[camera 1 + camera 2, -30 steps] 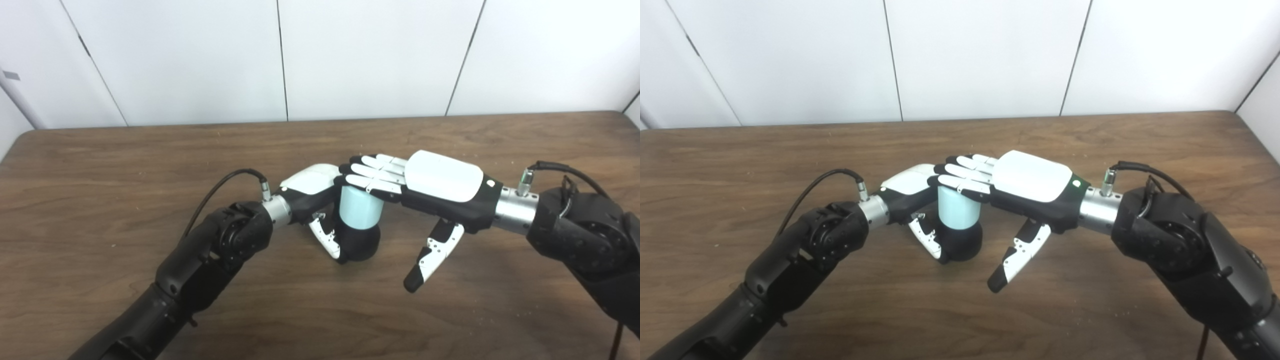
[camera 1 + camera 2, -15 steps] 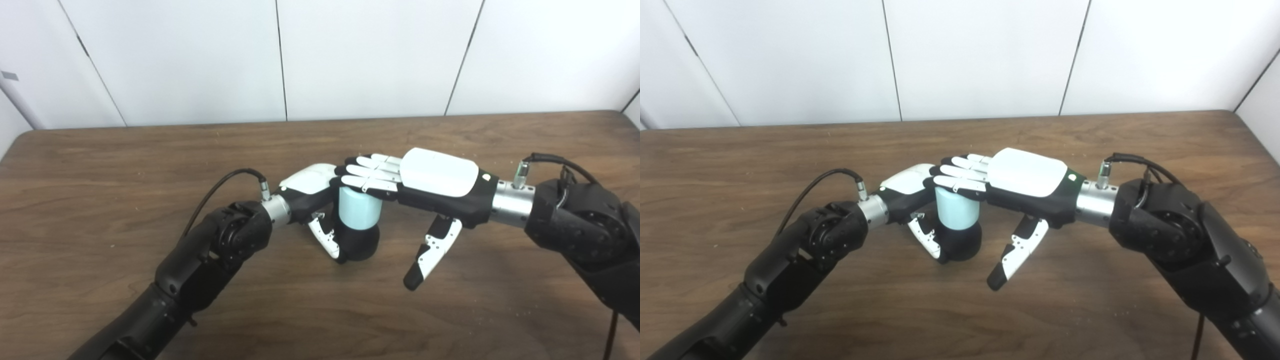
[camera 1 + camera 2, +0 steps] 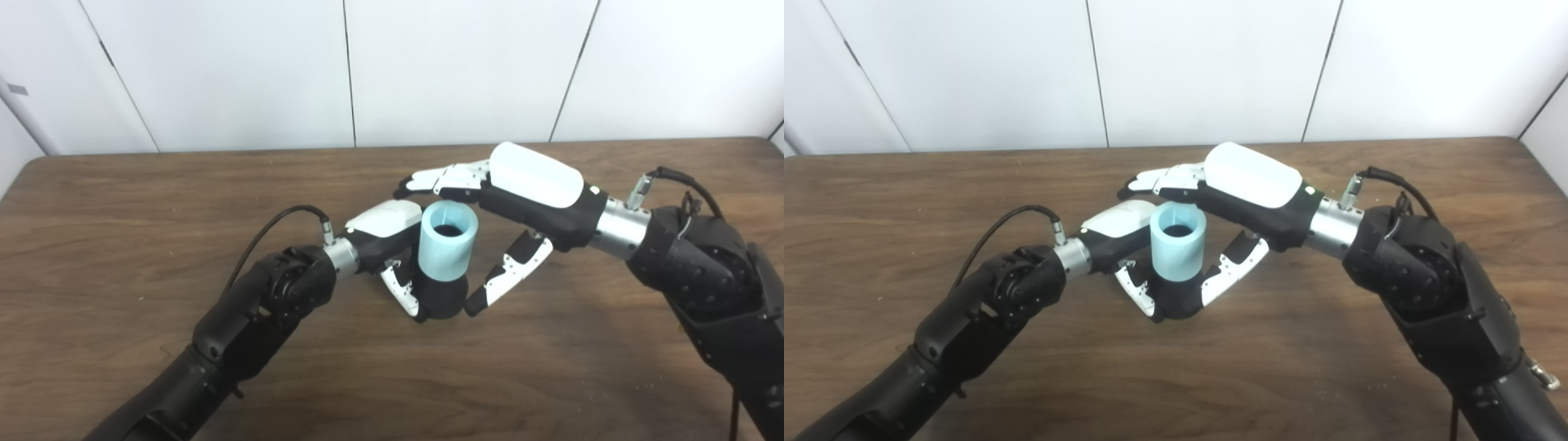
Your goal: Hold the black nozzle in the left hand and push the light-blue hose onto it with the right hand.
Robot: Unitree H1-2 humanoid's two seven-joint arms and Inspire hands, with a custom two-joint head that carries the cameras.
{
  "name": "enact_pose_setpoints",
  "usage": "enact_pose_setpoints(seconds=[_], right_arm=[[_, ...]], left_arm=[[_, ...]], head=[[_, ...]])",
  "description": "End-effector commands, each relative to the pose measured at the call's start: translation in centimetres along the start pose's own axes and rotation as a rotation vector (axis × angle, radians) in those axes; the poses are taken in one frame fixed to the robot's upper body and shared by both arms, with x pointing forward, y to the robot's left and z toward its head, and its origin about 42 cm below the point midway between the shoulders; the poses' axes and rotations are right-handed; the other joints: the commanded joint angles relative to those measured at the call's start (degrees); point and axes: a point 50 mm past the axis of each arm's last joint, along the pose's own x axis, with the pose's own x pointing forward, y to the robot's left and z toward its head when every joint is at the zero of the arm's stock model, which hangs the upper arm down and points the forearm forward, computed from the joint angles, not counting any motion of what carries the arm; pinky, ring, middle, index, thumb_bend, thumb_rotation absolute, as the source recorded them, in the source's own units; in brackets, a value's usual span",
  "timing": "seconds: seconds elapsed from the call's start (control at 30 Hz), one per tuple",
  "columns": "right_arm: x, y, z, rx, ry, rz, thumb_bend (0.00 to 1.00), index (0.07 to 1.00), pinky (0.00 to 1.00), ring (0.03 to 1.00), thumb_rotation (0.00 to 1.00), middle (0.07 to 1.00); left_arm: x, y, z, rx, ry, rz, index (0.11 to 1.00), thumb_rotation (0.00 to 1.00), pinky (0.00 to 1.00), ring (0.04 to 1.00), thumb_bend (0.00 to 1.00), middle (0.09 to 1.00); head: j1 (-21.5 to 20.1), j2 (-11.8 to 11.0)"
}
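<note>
Left eye view: light-blue hose (image 3: 448, 242) seemingly beneath right hand (image 3: 533, 190).

Both arms are glossy black with bulky round joints and a short silver metal cuff at each wrist, where a thin black cable plugs in. The left hand (image 3: 384, 228) and right hand (image 3: 527, 184) have smooth white back shells, black palms and white-and-black fingers (image 3: 441, 179).
</note>
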Motion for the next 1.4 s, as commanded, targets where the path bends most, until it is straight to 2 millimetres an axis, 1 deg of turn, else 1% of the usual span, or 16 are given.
enact_pose_setpoints(seconds=[0.0,0.13,0.23,0.37,0.4,0.47,0.53,0.57,0.7,0.87,0.97,1.0,1.07,1.1,1.23,1.37], right_arm=[[0.0,-1.9,0.5,-0.005,-0.002,-0.061,0.67,0.91,0.74,0.887,0.6,0.927],[-0.1,-2.4,0.2,0.087,0.041,-0.11,0.67,0.927,0.77,0.906,0.61,0.945],[-0.3,-2.4,-0.4,0.263,0.114,-0.187,0.67,0.933,0.79,0.907,0.63,0.951],[-0.5,-2.2,-1.4,0.479,0.221,-0.306,0.65,0.92,0.7,0.821,0.65,0.903],[-0.6,-2.1,-1.8,0.533,0.259,-0.342,0.58,0.933,0.66,0.8,0.68,0.898],[-0.8,-1.9,-2.4,0.612,0.311,-0.391,0.59,0.89,0.61,0.743,0.6,0.851],[-1.2,-1.3,-3.7,0.709,0.349,-0.466,0.59,0.864,0.58,0.719,0.54,0.824],[-1.3,-1.1,-4.1,0.738,0.359,-0.489,0.58,0.847,0.57,0.705,0.47,0.806],[-1.9,-0.2,-5.4,0.805,0.401,-0.533,0.55,0.822,0.57,0.686,0.37,0.777],[-2.6,0.7,-6.5,0.84,0.45,-0.542,0.55,0.815,0.56,0.682,0.33,0.764],[-2.8,1.4,-6.7,0.87,0.467,-0.558,0.56,0.813,0.57,0.686,0.33,0.765],[-2.8,1.5,-6.7,0.875,0.469,-0.561,0.56,0.81,0.57,0.687,0.33,0.767],[-2.9,1.8,-6.7,0.883,0.473,-0.565,0.56,0.806,0.57,0.687,0.33,0.77],[-3.0,1.8,-6.8,0.885,0.475,-0.566,0.56,0.802,0.57,0.687,0.33,0.775],[-3.2,2.1,-6.9,0.899,0.483,-0.569,0.56,0.805,0.57,0.688,0.34,0.781],[-3.4,2.6,-7.0,0.914,0.493,-0.574,0.56,0.81,0.57,0.689,0.34,0.784]], left_arm=[[-0.9,-2.0,-2.3,0.03,0.109,-0.106,0.466,0.0,1.0,0.587,0.52,0.512],[-1.0,-2.0,-2.4,0.029,0.109,-0.107,0.466,0.0,1.0,0.592,0.52,0.512],[-1.0,-2.0,-2.4,0.024,0.107,-0.105,0.466,0.0,1.0,0.593,0.52,0.512],[-1.0,-2.1,-2.4,0.02,0.108,-0.105,0.466,0.0,1.0,0.593,0.52,0.512],[-1.0,-2.1,-2.5,0.017,0.109,-0.106,0.466,0.0,1.0,0.592,0.52,0.512],[-1.0,-2.1,-2.5,0.014,0.111,-0.107,0.466,0.0,1.0,0.593,0.52,0.511],[-1.0,-2.0,-2.5,0.009,0.111,-0.107,0.467,0.0,1.0,0.592,0.52,0.511],[-1.1,-1.9,-2.5,0.007,0.111,-0.107,0.468,0.0,1.0,0.589,0.52,0.509],[-1.2,-1.8,-2.6,0.001,0.112,-0.106,0.471,0.0,1.0,0.575,0.52,0.504],[-1.5,-1.6,-2.9,-0.01,0.122,-0.101,0.472,0.0,1.0,0.572,0.52,0.502],[-1.9,-1.2,-3.0,-0.018,0.119,-0.074,0.491,0.0,1.0,0.616,0.53,0.488],[-2.0,-1.1,-3.0,-0.018,0.117,-0.064,0.62,0.11,1.0,0.687,0.75,0.612],[-2.3,-0.7,-3.3,-0.03,0.116,-0.025,0.727,0.19,1.0,0.757,0.88,0.722],[-2.5,-0.5,-3.3,-0.038,0.117,-0.008,0.819,0.25,1.0,0.839,0.95,0.823],[-3.4,0.7,-3.4,-0.04,0.132,0.082,0.957,0.34,1.0,0.965,1.0,0.959],[-4.9,2.0,-3.8,-0.052,0.153,0.187,0.998,0.37,1.0,0.999,1.0,0.998]], head=[[0.04,0.05],[0.08,-0.03],[0.04,-0.11],[0.02,-0.23],[0.16,-0.27],[0.33,-0.3],[0.33,-0.3],[0.33,-0.3],[0.46,-0.51],[0.71,-0.54],[0.46,-0.54],[0.46,-0.54],[0.71,-0.64],[0.71,-0.64],[0.93,-0.66],[0.85,-0.65]])
